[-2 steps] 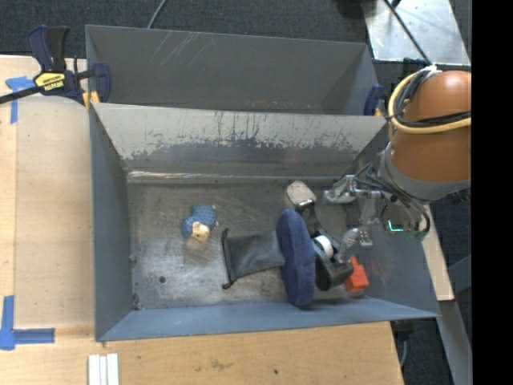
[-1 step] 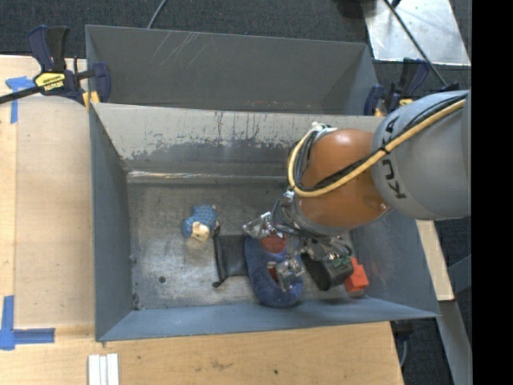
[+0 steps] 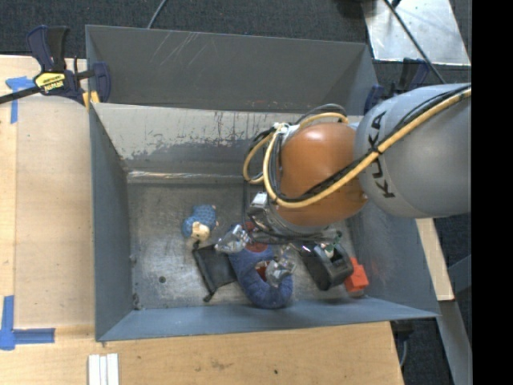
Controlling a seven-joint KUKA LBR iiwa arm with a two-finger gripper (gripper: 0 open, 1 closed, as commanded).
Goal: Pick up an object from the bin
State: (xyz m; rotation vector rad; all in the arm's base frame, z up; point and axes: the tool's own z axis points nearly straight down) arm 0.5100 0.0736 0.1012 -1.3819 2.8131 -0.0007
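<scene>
Pick not completed: nothing was lifted clear of the bin [image 3: 112, 215]. The gripper [image 3: 256, 253] stood low at lower centre of the frame, fingers [image 3: 234, 236] spread apart over a dark blue soft lump [image 3: 268, 291]. It appeared to touch the lump without clamping it. A black flat piece [image 3: 215, 269] lay just left.

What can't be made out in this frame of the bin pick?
Camera view:
- Floor of the bin beneath the orange wrist cover: hidden by that cover.
- Black and red thing at the lower right: partly under the cover, kind unclear.
- Blue soft thing at the front: its top is covered by the gripper; contact cannot be judged.
- Small blue figure to its left: too small to identify.
</scene>
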